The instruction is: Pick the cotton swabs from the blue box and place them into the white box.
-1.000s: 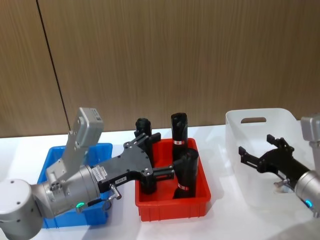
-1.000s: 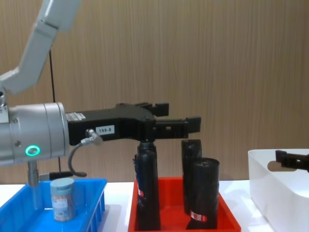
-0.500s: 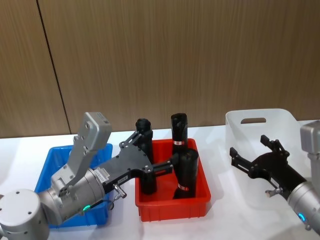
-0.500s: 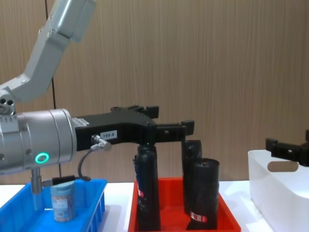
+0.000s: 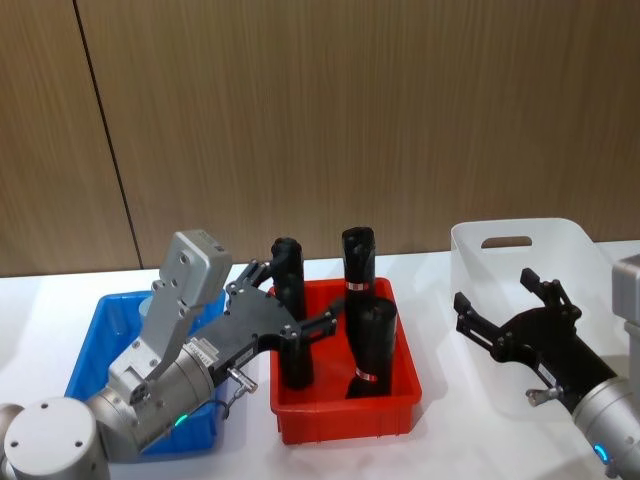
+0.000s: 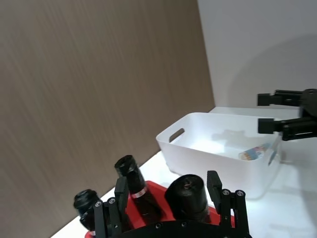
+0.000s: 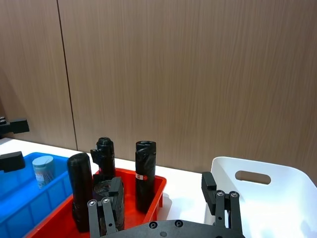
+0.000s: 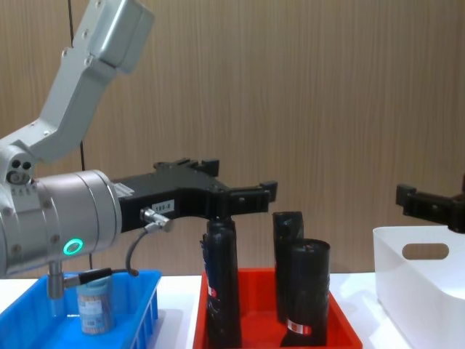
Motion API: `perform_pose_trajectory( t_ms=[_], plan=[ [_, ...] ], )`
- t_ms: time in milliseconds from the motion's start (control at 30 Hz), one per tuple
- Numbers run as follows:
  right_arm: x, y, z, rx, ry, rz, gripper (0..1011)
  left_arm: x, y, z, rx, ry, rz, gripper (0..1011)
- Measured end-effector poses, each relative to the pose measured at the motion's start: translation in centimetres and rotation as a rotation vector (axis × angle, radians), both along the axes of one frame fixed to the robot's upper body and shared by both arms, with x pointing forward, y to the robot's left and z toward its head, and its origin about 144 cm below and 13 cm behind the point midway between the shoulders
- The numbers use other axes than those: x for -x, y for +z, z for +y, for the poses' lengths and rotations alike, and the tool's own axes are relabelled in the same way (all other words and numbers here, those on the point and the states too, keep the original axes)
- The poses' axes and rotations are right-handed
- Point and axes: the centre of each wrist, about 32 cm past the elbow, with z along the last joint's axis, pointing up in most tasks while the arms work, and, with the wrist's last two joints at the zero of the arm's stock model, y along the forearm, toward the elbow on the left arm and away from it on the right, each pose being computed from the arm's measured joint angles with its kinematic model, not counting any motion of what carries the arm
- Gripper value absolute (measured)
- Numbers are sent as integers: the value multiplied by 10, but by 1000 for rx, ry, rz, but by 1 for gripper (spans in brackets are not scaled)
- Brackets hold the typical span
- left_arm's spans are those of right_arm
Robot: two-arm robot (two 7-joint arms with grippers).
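Bright, even overhead light. Soft shadows edge the red tray (image 5: 345,418) on the desk (image 5: 452,432); a broad faint one darkens the wall (image 6: 277,59) behind the white box (image 6: 213,164).

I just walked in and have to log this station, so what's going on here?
A two-armed robot is sorting cotton swabs from the blue box into the white box. One swab jar stands in the blue box, and a second jar lies in the white box. Both grippers are open and empty. The left gripper hovers above the red tray of black rolls, and the right gripper hovers above the white box.
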Motion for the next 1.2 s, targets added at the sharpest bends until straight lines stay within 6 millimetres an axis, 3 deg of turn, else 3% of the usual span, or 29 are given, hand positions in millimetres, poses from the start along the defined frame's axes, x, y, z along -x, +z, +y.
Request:
perform_pose_trajectory(
  t_ms=[1200],
  plan=[
    [1,0,1,-2,0,-1,1001,29,-10,-23,-9,307,-88,1004]
  ],
)
